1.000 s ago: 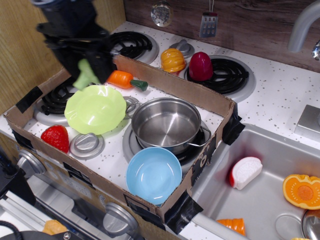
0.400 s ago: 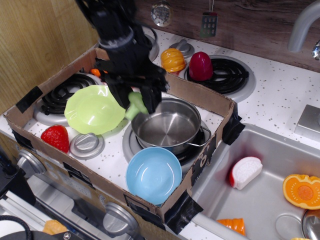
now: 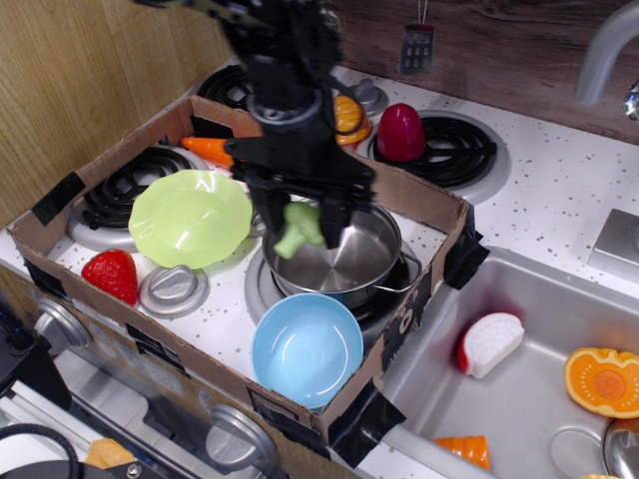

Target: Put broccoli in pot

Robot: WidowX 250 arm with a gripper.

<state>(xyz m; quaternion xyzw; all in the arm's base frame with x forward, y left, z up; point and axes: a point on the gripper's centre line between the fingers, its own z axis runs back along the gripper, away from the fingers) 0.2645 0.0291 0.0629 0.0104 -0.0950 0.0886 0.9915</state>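
Lime-green bowl (image 3: 190,217) sits beside a red strawberry (image 3: 111,274); light-blue bowl (image 3: 307,348) in front, orange carrot (image 3: 213,152) at the cardboard wall.

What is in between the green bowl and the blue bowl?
Nothing stands there. In the only camera view, just bare speckled stove top separates the green bowl from the blue bowl. The silver knob sits a little off to the side.

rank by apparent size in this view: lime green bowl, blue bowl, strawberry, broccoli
1. lime green bowl and blue bowl: look about alike, and the blue one sits nearer the camera, so no ranking
2. strawberry
3. broccoli, slightly smaller, partly hidden by the fingers
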